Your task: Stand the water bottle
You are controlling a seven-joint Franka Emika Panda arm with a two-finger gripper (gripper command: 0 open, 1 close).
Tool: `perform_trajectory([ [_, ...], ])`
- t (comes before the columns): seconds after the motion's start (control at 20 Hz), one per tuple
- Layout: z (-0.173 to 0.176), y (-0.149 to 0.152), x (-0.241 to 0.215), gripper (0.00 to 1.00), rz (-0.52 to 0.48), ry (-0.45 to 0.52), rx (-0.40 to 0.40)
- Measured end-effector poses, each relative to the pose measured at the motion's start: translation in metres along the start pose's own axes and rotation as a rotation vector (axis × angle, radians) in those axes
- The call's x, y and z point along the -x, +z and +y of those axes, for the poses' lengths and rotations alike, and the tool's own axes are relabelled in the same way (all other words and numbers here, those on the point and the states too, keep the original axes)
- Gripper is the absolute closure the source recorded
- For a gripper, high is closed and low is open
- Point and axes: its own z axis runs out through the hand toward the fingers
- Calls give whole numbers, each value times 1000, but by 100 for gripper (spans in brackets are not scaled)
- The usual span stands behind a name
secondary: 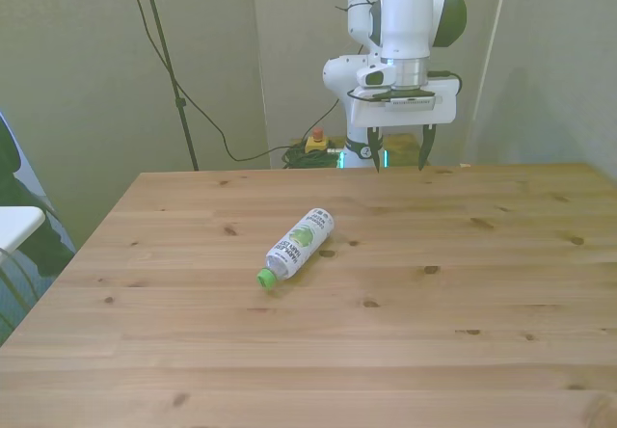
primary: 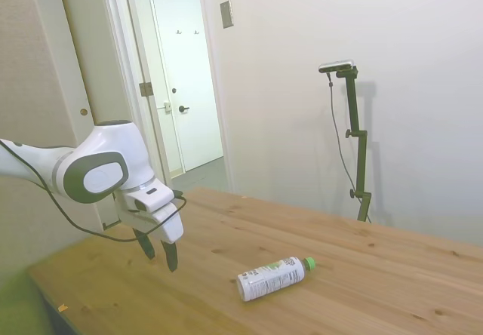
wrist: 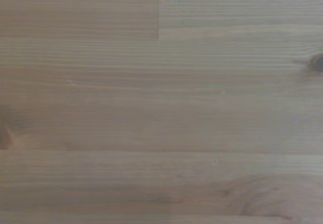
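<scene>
- The gripper (secondary: 396, 156) hangs above the table's far edge, its two dark fingers (secondary: 370, 150) pointing down with a wide gap between them and nothing held.
- The front view shows that spread plainly, one finger each side of the white hand; the side view catches the gripper (primary: 159, 253) at a slant, so there the fingers (primary: 170, 256) look closer together but the gap still shows.
- Out from the fingers, the white arm (primary: 102, 167) bends in above the table (secondary: 453, 332), its tips clear of the wood in both outer views.
- The wrist view gives only bare planks (wrist: 161, 103), soft in focus, with a dark knot (wrist: 317, 61) near one edge. The bottle is not in it.
- The water bottle (secondary: 298, 244) lies on its side on the table, well apart from the gripper, toward seven o'clock from it in the front view.
- In the front view its green cap (secondary: 264, 277) points to about seven o'clock, toward the near edge.
- The side view shows the water bottle (primary: 272, 277) with the cap (primary: 309, 262) toward two o'clock and the base end facing the camera, something the front view does not give.
</scene>
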Motion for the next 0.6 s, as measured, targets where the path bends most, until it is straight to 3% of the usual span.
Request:
perform_trajectory([
  [0.3,-1,-14,-11,0,33,11,-14],
  [0.6,34,-27,-91,0,83,160,-12],
])
